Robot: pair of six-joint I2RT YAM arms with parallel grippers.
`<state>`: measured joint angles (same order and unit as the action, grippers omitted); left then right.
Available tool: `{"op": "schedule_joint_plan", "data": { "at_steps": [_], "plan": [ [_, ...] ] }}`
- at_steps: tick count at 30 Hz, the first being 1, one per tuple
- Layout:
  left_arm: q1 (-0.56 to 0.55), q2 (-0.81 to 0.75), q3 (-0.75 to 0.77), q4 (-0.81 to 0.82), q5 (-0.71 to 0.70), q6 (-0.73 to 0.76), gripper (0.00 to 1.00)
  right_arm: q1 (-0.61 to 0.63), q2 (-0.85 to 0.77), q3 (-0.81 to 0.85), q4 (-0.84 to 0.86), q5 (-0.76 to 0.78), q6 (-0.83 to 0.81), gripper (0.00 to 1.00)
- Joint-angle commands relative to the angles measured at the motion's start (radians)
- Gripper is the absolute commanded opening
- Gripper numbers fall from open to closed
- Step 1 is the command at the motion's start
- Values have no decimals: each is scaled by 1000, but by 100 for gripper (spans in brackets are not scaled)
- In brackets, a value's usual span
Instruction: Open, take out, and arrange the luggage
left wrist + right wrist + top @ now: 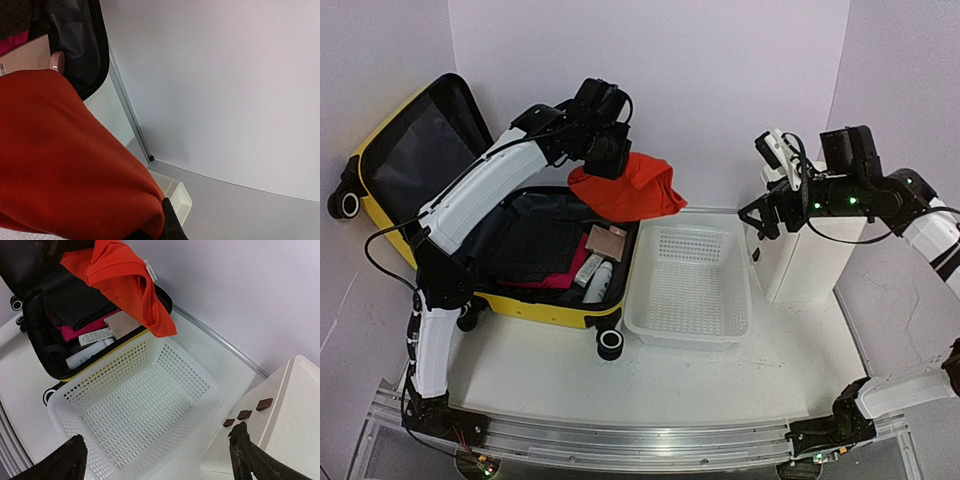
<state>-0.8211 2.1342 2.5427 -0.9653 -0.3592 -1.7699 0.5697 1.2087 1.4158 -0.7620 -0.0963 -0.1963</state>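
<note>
The luggage (535, 305), a yellow suitcase with dark lining, lies open at the left with its lid (420, 150) propped up. Folded dark clothes (535, 240), a pink garment (555, 278), a flat brown box (607, 241) and white tubes (595, 272) lie inside. My left gripper (610, 160) is shut on a red garment (630, 190), which hangs above the suitcase's right end. That red cloth (65, 165) fills the lower left of the left wrist view. My right gripper (157, 460) hovers open above the white basket (185, 370), holding nothing.
The perforated white basket (690, 285) stands right beside the suitcase with nothing in it. A white plastic cabinet (805, 260) stands to its right, under my right arm. Pale walls close the table at the back and on both sides.
</note>
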Motion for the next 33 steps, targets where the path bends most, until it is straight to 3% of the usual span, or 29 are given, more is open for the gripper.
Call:
{"op": "schedule_joint_plan", "data": {
  "at_steps": [1,15,19,26,30,33],
  "plan": [
    [-34,28,57,149,-82,-13,0,-3,-81,-33,1,14,2,98],
    [-100,107,96,292,-127,-4,0,-3,-177,-109,-27,14,8,98],
    [-102,141,143,320,-119,9,0,-4,-154,-116,-20,-64,4,98],
    [-100,73,56,321,-74,4,0,-45,131,29,85,-151,-119,98],
    [-98,71,56,324,-25,-11,0,-82,299,192,111,-207,-206,98],
    [-98,93,78,325,20,-31,0,-98,366,221,140,-221,-310,98]
  ]
}}
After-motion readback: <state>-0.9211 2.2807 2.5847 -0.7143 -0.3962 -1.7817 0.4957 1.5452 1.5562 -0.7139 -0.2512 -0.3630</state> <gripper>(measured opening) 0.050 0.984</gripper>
